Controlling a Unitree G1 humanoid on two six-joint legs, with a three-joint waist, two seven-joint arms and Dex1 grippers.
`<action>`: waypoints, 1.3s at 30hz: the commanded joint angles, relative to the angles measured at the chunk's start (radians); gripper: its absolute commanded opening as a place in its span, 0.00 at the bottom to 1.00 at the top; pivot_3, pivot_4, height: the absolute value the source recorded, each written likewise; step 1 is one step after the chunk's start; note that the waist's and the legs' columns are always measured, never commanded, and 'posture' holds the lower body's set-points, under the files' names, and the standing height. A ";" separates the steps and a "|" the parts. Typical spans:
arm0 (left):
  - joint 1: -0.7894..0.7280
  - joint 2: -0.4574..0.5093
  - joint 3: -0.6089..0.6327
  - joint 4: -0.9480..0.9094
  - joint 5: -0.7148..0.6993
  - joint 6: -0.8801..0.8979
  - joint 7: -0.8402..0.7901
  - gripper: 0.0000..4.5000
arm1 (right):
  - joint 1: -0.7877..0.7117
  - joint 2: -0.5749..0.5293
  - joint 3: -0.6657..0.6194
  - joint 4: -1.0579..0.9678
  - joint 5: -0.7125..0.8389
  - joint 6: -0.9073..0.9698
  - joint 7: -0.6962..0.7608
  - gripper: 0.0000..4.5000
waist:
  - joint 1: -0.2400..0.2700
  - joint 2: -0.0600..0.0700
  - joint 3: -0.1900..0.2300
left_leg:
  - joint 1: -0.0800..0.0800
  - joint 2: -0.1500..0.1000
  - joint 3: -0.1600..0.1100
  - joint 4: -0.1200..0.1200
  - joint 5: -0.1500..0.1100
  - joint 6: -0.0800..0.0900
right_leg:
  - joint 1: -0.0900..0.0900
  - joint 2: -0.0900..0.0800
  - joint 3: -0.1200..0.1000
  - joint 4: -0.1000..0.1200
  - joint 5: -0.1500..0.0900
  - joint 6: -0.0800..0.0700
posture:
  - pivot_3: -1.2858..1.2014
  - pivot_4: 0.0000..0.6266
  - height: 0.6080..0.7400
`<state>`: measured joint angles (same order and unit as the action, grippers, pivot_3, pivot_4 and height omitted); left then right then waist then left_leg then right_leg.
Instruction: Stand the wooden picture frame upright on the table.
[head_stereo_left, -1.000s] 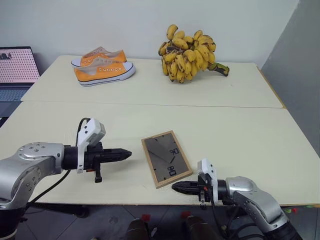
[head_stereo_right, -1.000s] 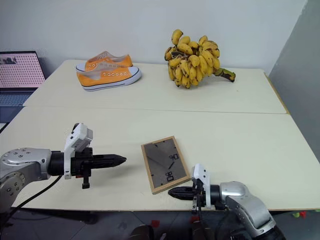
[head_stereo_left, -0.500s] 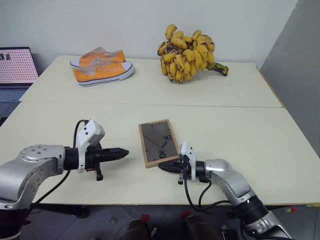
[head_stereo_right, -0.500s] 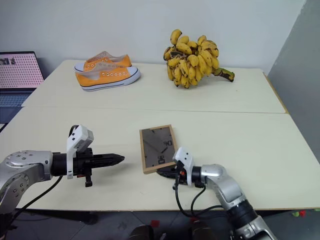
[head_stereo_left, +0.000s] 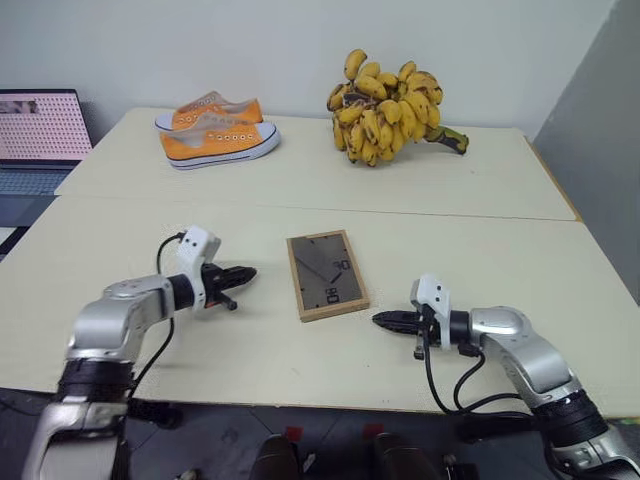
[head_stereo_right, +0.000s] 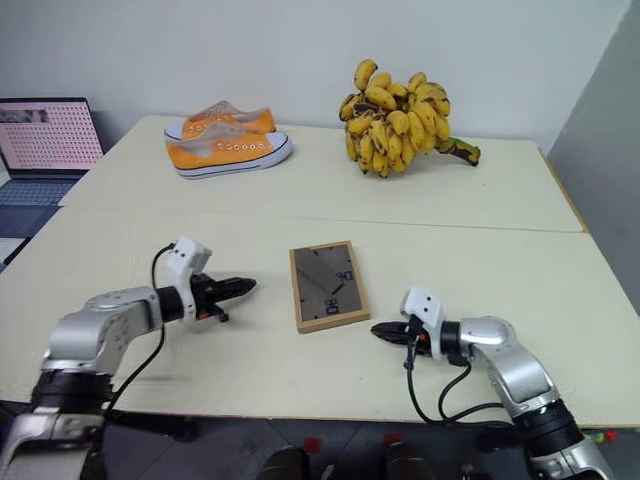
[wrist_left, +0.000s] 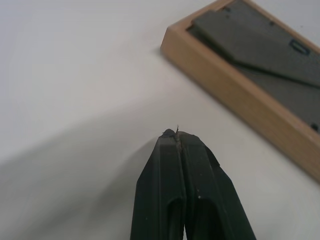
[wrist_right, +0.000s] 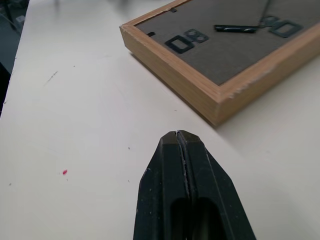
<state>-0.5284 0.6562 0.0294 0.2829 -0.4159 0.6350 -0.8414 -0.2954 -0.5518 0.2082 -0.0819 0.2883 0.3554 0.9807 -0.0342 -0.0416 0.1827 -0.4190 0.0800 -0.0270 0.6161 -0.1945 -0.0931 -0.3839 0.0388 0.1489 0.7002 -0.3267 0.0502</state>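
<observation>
Wooden picture frame flat, back up, mid table. Left gripper at frame's 9 o'clock, right gripper at 4 o'clock; both jaws together, both apart from frame. Judgement: pin one edge, lever opposite edge up slowly

The wooden picture frame has a border of pale, matt wood with visible grain, slightly chipped at one corner in the right wrist view, around a dull grey-brown back panel like pressed board that carries small black clips with a faint sheen. The desk is a smooth, plain cream surface, matt, with a few tiny specks near the right gripper. That gripper and the left gripper have black jaws of smooth, satin plastic, and the arms behind them look like brushed grey metal with white plastic housings. The far shoes are orange cloth with white rubber soles.
</observation>
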 joint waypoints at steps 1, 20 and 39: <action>-0.104 -0.058 -0.043 0.105 0.054 -0.084 -0.030 0.00 | -0.046 0.010 -0.044 0.017 -0.021 -0.050 -0.039 0.00 | -0.002 0.000 0.000 | 0.000 0.000 0.000 0.000 0.000 0.000 | 0.000 0.000 0.000 0.000 0.000 0.000 | 0.52 0.24 1.00; -0.238 -0.150 -0.071 0.260 0.142 -0.185 -0.114 0.00 | -0.086 0.194 -0.016 0.088 -0.085 -0.108 -0.191 0.00 | -0.001 0.001 0.000 | -0.006 0.000 -0.005 0.007 0.000 0.000 | -0.001 0.000 -0.004 0.001 0.001 0.000 | 0.52 0.24 1.00; -0.237 -0.167 -0.069 0.237 0.151 -0.185 -0.113 0.00 | -0.054 0.205 0.001 0.132 -0.097 -0.150 -0.173 0.00 | -0.003 0.001 0.001 | -0.007 -0.001 -0.006 0.012 0.000 0.000 | -0.002 0.000 -0.004 0.009 0.001 0.001 | 0.52 0.24 1.00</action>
<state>-0.7411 0.5014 -0.0473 0.5476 -0.2660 0.4673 -0.9503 -0.3251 -0.3658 0.2118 0.0974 0.1794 0.2080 0.8205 -0.0374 -0.0407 0.1833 -0.4256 0.0788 -0.0330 0.6282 -0.1946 -0.0931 -0.3860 0.0389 0.1446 0.7103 -0.3262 0.0510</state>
